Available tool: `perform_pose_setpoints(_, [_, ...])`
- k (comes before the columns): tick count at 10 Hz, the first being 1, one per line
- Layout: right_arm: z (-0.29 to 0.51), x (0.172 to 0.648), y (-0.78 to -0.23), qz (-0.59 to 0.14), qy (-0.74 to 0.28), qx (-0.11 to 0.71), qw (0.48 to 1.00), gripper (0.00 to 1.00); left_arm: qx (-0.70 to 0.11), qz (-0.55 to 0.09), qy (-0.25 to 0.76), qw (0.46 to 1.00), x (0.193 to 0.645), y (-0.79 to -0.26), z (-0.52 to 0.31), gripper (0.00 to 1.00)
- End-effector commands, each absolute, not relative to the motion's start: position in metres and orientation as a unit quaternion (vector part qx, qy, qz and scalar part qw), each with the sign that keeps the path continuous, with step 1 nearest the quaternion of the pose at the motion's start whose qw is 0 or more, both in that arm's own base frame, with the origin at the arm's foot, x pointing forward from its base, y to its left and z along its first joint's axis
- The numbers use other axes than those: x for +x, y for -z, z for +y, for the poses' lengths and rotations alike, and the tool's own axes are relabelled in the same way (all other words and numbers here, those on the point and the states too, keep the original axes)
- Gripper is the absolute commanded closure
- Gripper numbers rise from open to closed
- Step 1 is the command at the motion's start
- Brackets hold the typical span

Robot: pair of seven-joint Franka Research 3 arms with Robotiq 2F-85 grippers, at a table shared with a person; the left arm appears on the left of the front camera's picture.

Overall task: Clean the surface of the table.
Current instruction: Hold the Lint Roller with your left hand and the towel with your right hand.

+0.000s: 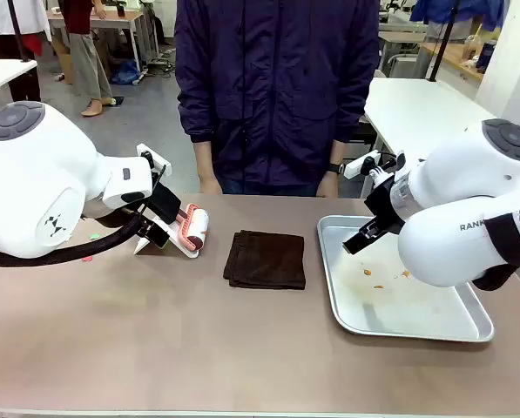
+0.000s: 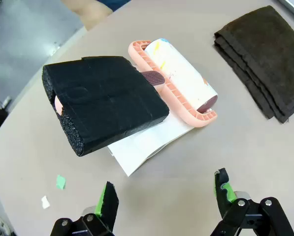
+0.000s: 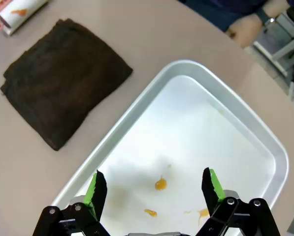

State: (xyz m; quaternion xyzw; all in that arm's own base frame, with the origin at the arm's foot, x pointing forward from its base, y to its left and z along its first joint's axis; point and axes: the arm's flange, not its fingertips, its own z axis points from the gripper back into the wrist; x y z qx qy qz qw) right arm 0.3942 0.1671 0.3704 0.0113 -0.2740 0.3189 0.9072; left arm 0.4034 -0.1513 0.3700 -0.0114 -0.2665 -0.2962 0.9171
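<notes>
Table (image 1: 155, 366) runs lengthwise left to right.

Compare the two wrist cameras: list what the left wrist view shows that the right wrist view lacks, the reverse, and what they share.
Left wrist, not right: the open left tool, a black foam block, a white sheet under the lint roller, a green scrap.
Right wrist, not left: the open right tool, the metal tray with orange crumbs, a wristwatch.
Shared: the lint roller, the folded dark cloth, the table.
</notes>
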Motion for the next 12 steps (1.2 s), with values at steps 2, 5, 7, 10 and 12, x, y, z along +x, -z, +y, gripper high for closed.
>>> perform_pose_setpoints(2, [0.1671,0.3942,-0.3705,-0.274,-0.319,0.011,0.907,0.0,-0.011,-0.267,0.296,0.917,0.4033,-0.3701,-0.1514,0.0])
perform_pose_setpoints(5, [0.1671,0.3942,-0.3705,-0.274,-0.319,0.011,0.907,0.0,-0.011,-0.267,0.296,0.917,0.4033,-0.3701,-0.1514,0.0])
perform_pose_setpoints(7, [0.1671,0.3942,-0.3705,-0.274,-0.319,0.011,0.907,0.0,-0.011,-0.267,0.296,0.917,0.4033,-0.3701,-0.1514,0.0])
perform_pose_setpoints(10, [0.1671,0.3942,-0.3705,-0.274,-0.319,0.011,0.907,0.0,-0.011,-0.267,0.296,0.917,0.4033,-0.3701,-0.1514,0.0])
perform_pose_setpoints(12, [0.1671,0.3942,-0.3705,-0.274,-0.319,0.011,0.907,0.0,-0.011,-0.267,0.296,0.917,0.4033,-0.3701,-0.1514,0.0])
